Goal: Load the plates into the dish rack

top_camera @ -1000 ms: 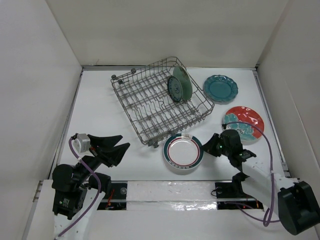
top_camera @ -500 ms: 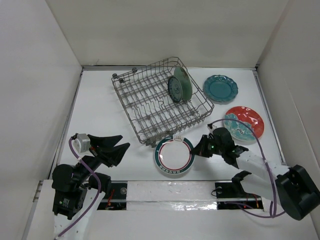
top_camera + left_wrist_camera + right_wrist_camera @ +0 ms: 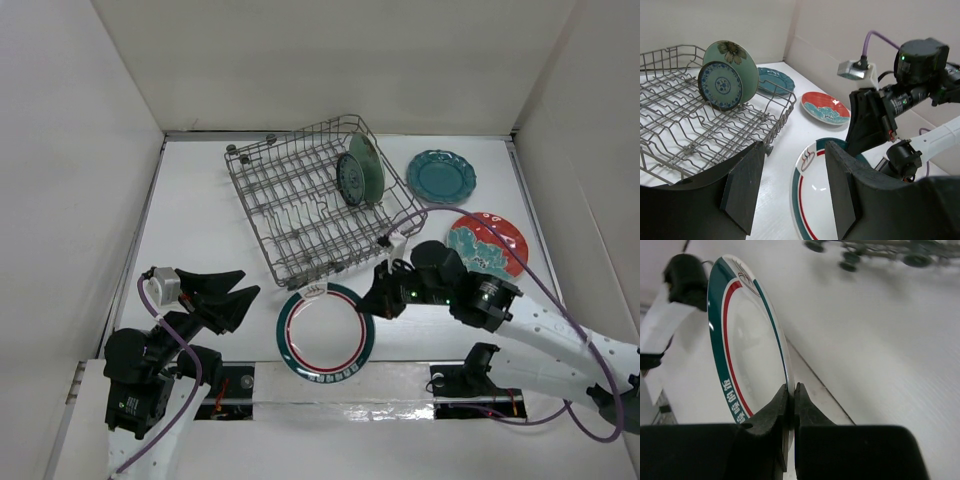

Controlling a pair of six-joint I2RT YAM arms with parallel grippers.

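My right gripper (image 3: 373,302) (image 3: 791,396) is shut on the right rim of the white plate with red and dark rings (image 3: 325,333) (image 3: 747,350). It holds the plate tilted above the table's near edge. My left gripper (image 3: 226,295) (image 3: 790,192) stands open and empty, left of that plate (image 3: 815,200). The dish rack (image 3: 300,210) (image 3: 685,125) holds the pale green plate (image 3: 368,163) (image 3: 737,55) and the small white patterned plate (image 3: 350,181) (image 3: 720,86), both upright. The scalloped teal plate (image 3: 441,177) (image 3: 771,80) and the floral plate (image 3: 490,240) (image 3: 825,107) lie flat to the right.
White walls enclose the table on three sides. The rack's black wheels (image 3: 850,260) show at the top of the right wrist view. The right arm's purple cable (image 3: 545,300) arcs over the floral plate.
The right gripper has carried the ringed plate left and toward the near edge, raising and tilting it. The left arm has not moved.
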